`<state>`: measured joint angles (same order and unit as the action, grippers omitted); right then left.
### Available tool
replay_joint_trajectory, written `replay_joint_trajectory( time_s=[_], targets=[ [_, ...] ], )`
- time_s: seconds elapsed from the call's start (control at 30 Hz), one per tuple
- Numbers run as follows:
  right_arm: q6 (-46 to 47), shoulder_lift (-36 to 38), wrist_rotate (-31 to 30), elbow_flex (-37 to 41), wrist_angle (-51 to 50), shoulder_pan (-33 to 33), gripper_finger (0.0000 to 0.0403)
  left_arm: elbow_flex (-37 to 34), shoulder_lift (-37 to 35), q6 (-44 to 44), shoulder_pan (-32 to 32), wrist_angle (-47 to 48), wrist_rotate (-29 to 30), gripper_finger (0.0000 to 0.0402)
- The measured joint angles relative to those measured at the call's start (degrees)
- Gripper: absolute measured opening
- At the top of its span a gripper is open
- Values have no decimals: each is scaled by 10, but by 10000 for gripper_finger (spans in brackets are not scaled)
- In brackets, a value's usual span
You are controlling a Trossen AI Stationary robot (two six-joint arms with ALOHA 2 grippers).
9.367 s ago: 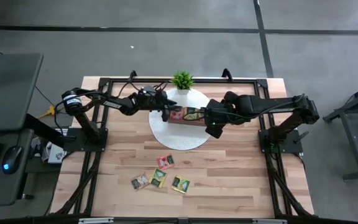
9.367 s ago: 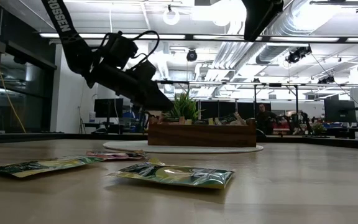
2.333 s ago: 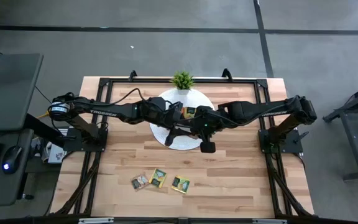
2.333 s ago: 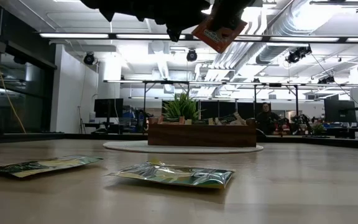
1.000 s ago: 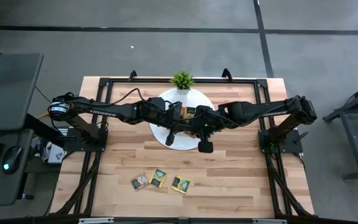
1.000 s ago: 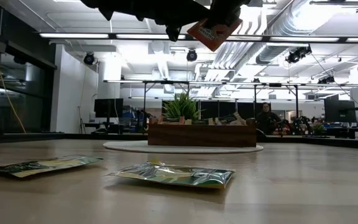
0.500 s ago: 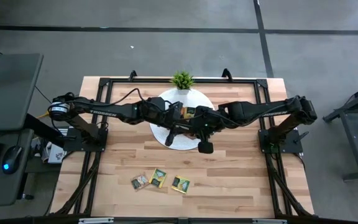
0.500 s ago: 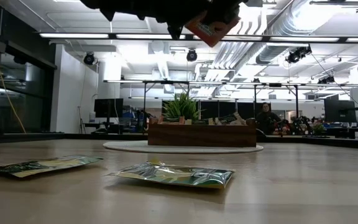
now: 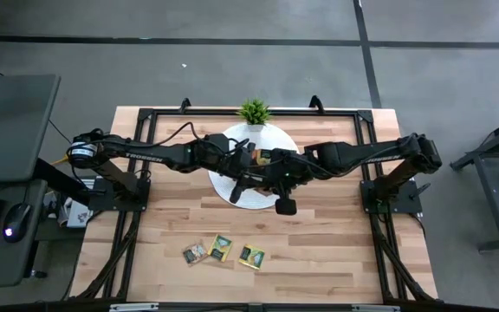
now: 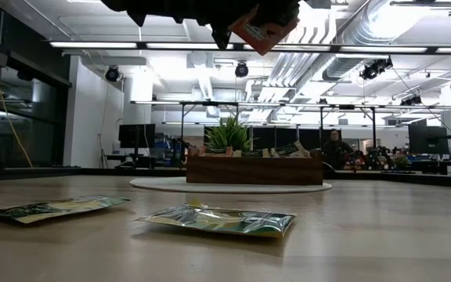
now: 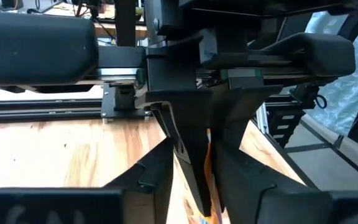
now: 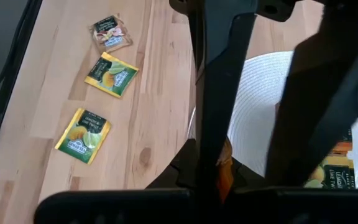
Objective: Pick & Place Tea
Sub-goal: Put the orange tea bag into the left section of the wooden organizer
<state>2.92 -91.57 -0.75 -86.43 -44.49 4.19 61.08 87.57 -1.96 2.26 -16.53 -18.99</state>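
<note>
Three sachets on table front, tray on mat behind, plant beyond

potted plant, wooden tray, round mat

Both arms are matte black, built of slim jointed links with black cables looping along them. The left arm bears white lettering and a silver-ringed joint near its base.

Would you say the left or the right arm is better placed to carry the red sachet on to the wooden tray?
Probably the left. The right gripper is shut on the red sachet, held high above the table, while the left gripper is closing on it. The wooden tray sits just behind them.
</note>
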Motion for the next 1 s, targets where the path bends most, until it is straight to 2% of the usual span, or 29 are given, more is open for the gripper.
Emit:
replay_joint_trajectory(
  time_s=[0.37,0.83,1.0],
  targets=[
    [-1,0,-8,0,6,0,0,0,0,-19,0,1,-23,11],
    [13,0,-28,0,-19,0,2,0,0,-13,0,-5,-27,7],
    [76,0,-59,-3,-59,-1,2,0,2,-13,0,-9,-13,3]
  ],
)
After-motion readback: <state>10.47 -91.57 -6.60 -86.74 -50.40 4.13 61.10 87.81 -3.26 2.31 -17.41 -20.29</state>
